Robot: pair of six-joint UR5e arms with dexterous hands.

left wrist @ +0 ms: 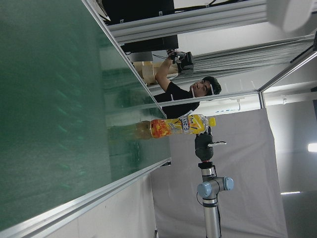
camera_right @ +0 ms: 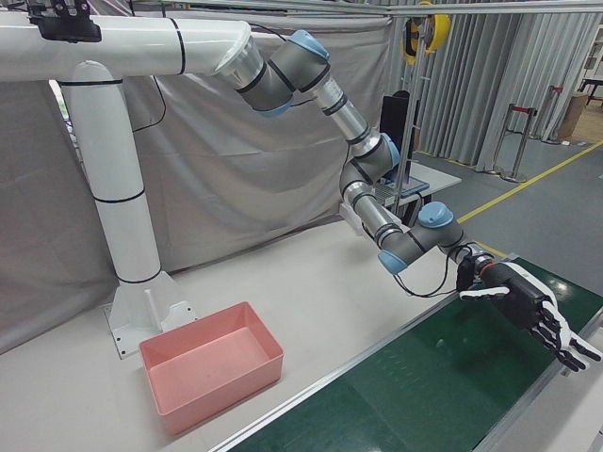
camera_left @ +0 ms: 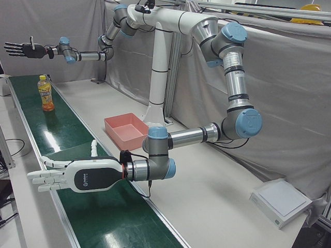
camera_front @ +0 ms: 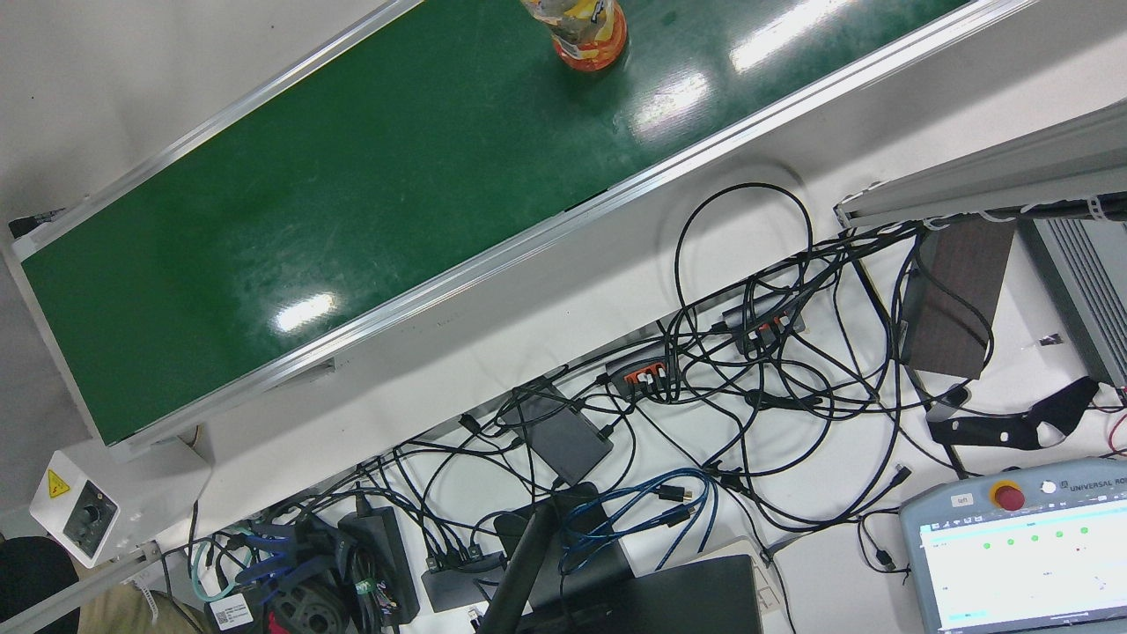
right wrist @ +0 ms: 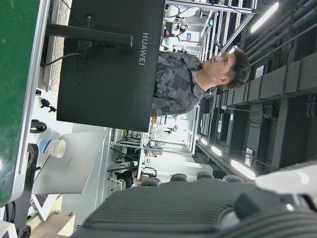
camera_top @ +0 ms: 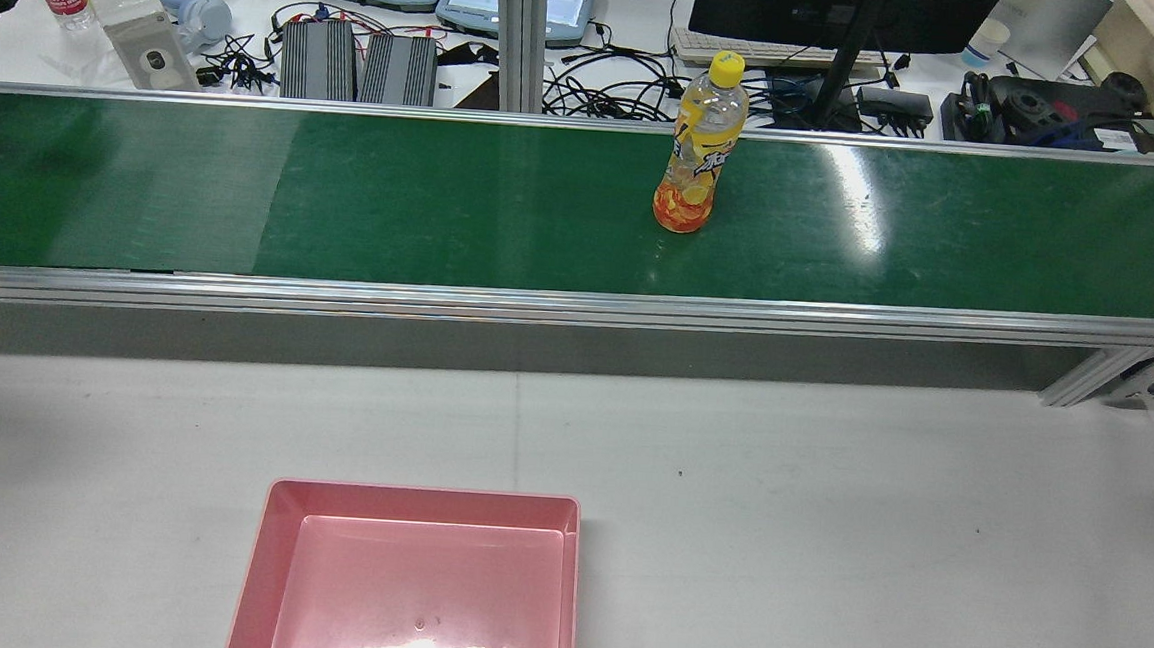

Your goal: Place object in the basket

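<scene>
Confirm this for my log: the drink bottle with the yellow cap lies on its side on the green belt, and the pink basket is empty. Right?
Not quite. In the rear view the bottle stands upright on the green belt, not on its side. The pink basket is indeed empty.

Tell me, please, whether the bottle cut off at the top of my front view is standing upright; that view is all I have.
Observer: Yes, the bottle stands upright on the green belt, with its yellow cap on.
Operator: Thank you. Where is the basket?
Observer: The pink basket sits empty on the white table, on the robot's side of the belt.
Operator: And the hands?
Observer: The left hand and the right hand are both open and hold nothing; neither touches the bottle.
</scene>
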